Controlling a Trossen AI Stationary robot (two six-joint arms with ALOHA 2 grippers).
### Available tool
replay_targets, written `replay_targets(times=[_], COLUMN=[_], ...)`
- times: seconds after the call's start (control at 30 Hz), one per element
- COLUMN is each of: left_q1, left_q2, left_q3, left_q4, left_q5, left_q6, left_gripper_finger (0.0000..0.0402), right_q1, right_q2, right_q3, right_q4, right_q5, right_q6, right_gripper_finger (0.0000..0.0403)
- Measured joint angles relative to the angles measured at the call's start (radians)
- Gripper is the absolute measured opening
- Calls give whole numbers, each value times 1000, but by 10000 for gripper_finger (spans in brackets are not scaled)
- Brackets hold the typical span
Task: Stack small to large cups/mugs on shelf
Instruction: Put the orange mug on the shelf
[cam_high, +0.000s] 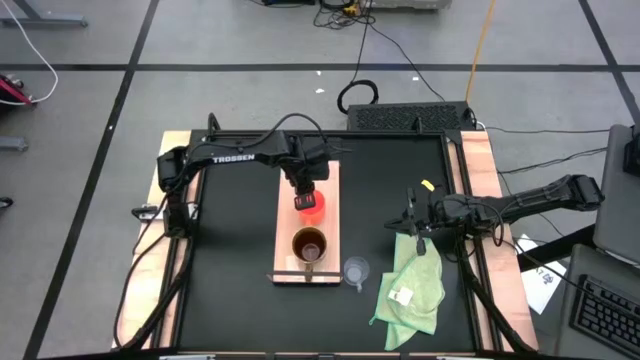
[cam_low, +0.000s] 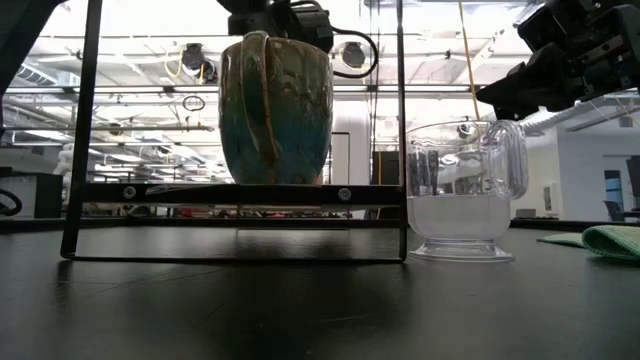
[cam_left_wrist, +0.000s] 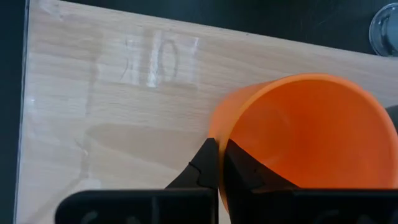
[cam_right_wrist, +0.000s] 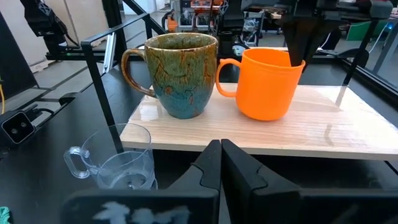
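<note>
An orange-red mug (cam_right_wrist: 267, 84) is on the light-wood shelf (cam_high: 325, 180), handle toward the brown mug (cam_right_wrist: 180, 74), which stands on its base at the shelf's near end. My left gripper (cam_left_wrist: 217, 168) reaches down from above, shut on the orange mug. The clear glass cup (cam_high: 356, 270) rests on its foot on the black table, right of the shelf's near end. My right gripper (cam_right_wrist: 221, 165) hovers shut, holding nothing, over the table's right side, level with the shelf. In the low view the brown mug (cam_low: 275, 110) hides the orange one. My left gripper holds the orange mug's rim (cam_left_wrist: 214, 134) on the side away from the handle, one finger (cam_left_wrist: 242, 171) inside the mug and one outside. The fingers (cam_right_wrist: 297, 46) point steeply down from above. The mug is slightly tilted; whether its base touches the shelf I cannot tell.
The shelf is a board raised on a thin black metal frame (cam_low: 82, 130) in the middle of the table. A light green cloth (cam_high: 412, 285) lies at the near right, below my right gripper. Wooden rails edge the table's left and right sides.
</note>
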Motion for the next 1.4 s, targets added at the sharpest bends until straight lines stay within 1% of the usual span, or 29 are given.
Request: replay_targets(times=[0.53,0.7,1.2,1.3,1.4], left_q1=[0,-8,-37,-53,-66], left_q2=[3,4,-28,-29,-29], left_q3=[-1,-2,-6,-6,-6], left_q4=[18,12,5,6,6], left_q5=[3,-38,-51,-86,-111], left_q6=[6,11,-15,-16,-16], left_gripper_finger=[7,21,29,41,67], right_q1=[0,0,0,0,0], right_q2=[0,0,0,0,0], right_q3=[0,0,0,0,0], right_q4=[0,0,0,0,0], right_q5=[0,0,0,0,0], right_q6=[0,0,0,0,0], right_gripper_finger=[0,0,0,0,0])
